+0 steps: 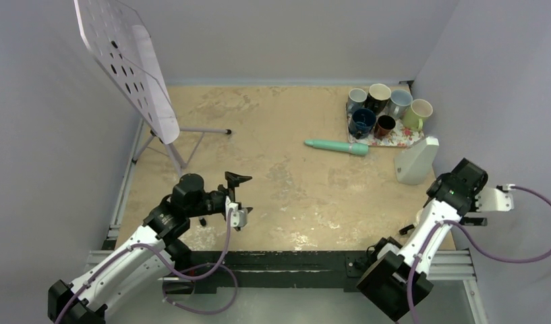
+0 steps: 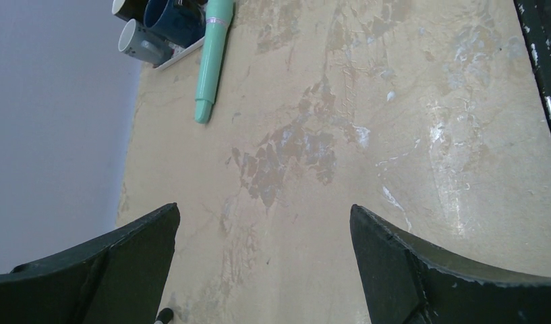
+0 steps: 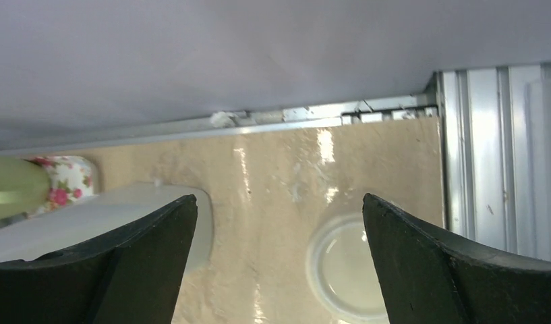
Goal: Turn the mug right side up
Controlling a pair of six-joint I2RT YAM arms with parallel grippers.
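Note:
A pale round rim (image 3: 345, 270), which looks like the base of an upturned whitish mug, lies on the table under my right gripper (image 3: 279, 202), just inside its right finger. It is hidden beneath the right arm in the top view. My right gripper (image 1: 465, 183) is open and empty above it, near the table's right edge. My left gripper (image 1: 240, 197) is open and empty over the near left of the table; in its wrist view (image 2: 264, 216) only bare table lies between the fingers.
Several upright mugs (image 1: 379, 96) stand on a floral tray (image 1: 402, 140) at the back right. A teal cylinder (image 1: 336, 146) lies beside the tray. A white wedge-shaped box (image 1: 416, 160) stands next to my right gripper. A perforated board on a stand (image 1: 127, 61) is at the back left.

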